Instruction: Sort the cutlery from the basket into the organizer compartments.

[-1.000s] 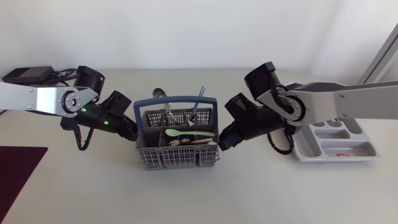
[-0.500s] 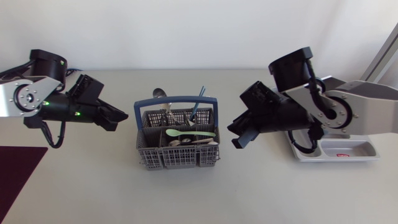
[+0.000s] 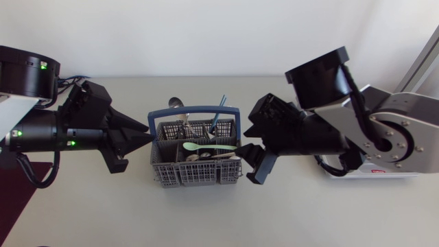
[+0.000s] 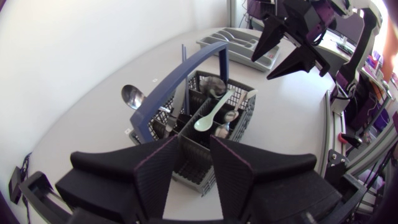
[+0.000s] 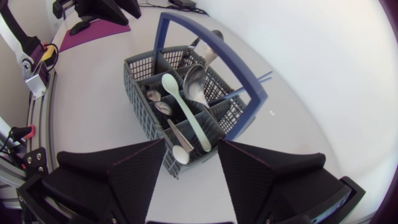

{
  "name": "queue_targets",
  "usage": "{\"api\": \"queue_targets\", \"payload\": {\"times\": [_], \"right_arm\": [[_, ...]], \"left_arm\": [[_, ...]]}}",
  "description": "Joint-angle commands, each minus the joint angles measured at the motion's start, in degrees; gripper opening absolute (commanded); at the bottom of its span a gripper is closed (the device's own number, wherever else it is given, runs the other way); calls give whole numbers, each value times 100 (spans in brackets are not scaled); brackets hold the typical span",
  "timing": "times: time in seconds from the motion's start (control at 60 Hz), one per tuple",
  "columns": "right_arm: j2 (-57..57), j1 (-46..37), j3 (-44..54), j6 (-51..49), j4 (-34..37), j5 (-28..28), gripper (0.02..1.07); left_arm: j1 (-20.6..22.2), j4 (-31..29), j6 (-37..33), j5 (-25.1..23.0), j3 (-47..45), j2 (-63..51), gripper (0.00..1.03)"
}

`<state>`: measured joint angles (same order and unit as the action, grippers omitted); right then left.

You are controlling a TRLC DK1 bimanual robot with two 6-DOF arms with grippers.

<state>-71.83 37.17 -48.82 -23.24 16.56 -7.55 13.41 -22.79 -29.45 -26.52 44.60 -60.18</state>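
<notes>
Your left gripper (image 3: 132, 147) is partly open, nothing in it. Matte black wedge fingers point at the basket (image 3: 195, 173) from just beside its left end. Right gripper (image 3: 250, 163) is the same deal: jaws apart, empty, sitting just off the basket's right end and angled in toward it.

The basket's a grey plastic mesh box w/ inner dividers and a dark blue hoop handle arching over the top. A pale green plastic spoon (image 3: 199, 146) lies flat across the dividers, w/ shiny metal pieces bunched in the compartments round it; can't tell which is which. A round metal spoon bowl (image 3: 175, 103) pokes out past the back wall, and a thin blue handle (image 3: 221, 104) sticks up at the back-right corner.

The organizer (image 3: 405, 169), a light grey molded tray w/ rounded compartments, is well off to the basket's right, mostly hidden behind your right arm. All on a smooth off-white table (image 3: 206, 219).
</notes>
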Motion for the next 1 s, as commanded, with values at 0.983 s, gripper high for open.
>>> {"api": "queue_targets", "payload": {"times": [0.983], "right_arm": [[-2186, 528, -1042, -383, -487, 1080, 66]], "left_arm": [[698, -191, -219, 191, -144, -116, 38]]}}
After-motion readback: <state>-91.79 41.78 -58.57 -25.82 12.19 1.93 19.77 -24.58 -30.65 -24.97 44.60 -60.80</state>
